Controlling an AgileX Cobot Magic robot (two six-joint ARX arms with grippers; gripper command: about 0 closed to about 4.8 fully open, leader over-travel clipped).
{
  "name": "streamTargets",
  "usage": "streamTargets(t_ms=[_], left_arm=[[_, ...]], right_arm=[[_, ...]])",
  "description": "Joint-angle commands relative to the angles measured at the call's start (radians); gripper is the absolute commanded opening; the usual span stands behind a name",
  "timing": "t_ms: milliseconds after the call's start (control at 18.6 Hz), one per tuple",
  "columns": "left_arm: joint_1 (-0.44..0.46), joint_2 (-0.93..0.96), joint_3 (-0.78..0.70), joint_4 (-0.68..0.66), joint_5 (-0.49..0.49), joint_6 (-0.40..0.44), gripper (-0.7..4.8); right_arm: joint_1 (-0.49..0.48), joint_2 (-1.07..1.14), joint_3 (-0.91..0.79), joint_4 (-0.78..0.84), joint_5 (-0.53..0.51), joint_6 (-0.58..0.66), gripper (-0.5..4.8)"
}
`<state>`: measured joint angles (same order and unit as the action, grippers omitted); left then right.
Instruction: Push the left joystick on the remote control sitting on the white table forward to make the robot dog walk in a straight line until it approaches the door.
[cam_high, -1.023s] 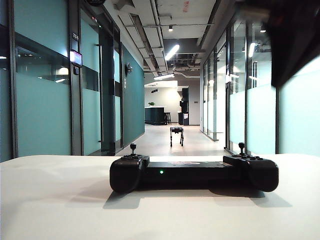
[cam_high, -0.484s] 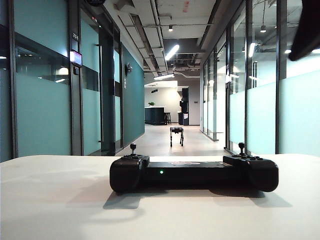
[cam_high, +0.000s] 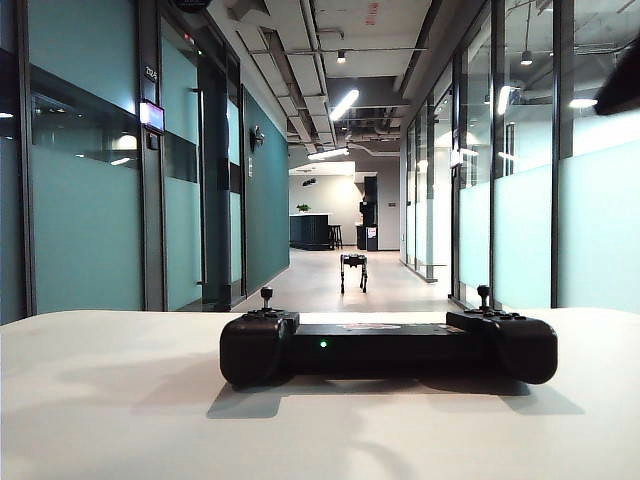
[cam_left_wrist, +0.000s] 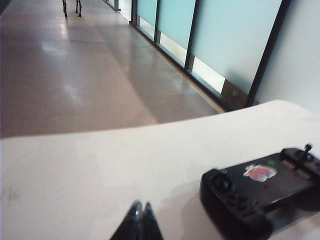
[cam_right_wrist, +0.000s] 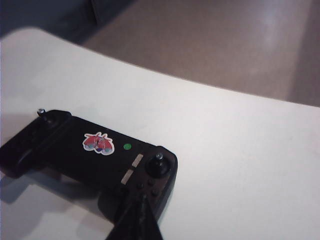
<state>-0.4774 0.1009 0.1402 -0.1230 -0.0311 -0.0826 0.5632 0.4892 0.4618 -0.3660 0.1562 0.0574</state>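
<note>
The black remote control (cam_high: 388, 348) lies on the white table (cam_high: 120, 400), green light on. Its left joystick (cam_high: 266, 297) stands upright and untouched. The robot dog (cam_high: 353, 270) stands far down the corridor. I cannot tell which opening is the door. My left gripper (cam_left_wrist: 140, 206) is shut and empty, raised over bare table short of the remote control (cam_left_wrist: 260, 192) and its left joystick (cam_left_wrist: 221, 182). My right gripper (cam_right_wrist: 142, 197) is shut and empty, above the remote control's (cam_right_wrist: 90, 150) right end, near the right joystick (cam_right_wrist: 158, 159).
Glass walls and dark frames (cam_high: 150, 160) line both sides of the corridor floor (cam_high: 330, 290). A dark part of the right arm (cam_high: 622, 90) shows at the upper right edge of the exterior view. The table's far edge (cam_left_wrist: 150, 125) curves before the floor.
The dark arm at the upper right of the exterior view has pulled up and right, almost out of frame. Shadows on the table shifted. Remote control and robot dog stayed put.
</note>
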Motion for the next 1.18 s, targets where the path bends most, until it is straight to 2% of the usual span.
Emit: streamTargets(t_ms=[54,215,484,807,1184], left_arm=[[0.000,0.001,-0.046,0.079,-0.016,0.002,-0.05],[0.000,0.001,-0.078,0.106,-0.018,0.003,-0.05],[0.000,0.001,-0.120,0.122,-0.063,0.008,-0.05],[0.000,0.001,-0.124,0.107,-0.058,-0.003,-0.05],[0.000,0.001,-0.124,0.102,-0.058,-0.003,-0.05]], right_arm=[[0.000,-0.056,-0.045,0.020,-0.042,-0.017,-0.05],[0.000,-0.149,-0.136,0.112,-0.092,-0.034,-0.05],[0.000,-0.327,-0.275,0.167,-0.096,-0.034,-0.05],[0.000,-0.468,-0.355,0.183,-0.019,-0.033,-0.05],[0.000,-0.491,-0.362,0.177,-0.019,-0.032,-0.04]])
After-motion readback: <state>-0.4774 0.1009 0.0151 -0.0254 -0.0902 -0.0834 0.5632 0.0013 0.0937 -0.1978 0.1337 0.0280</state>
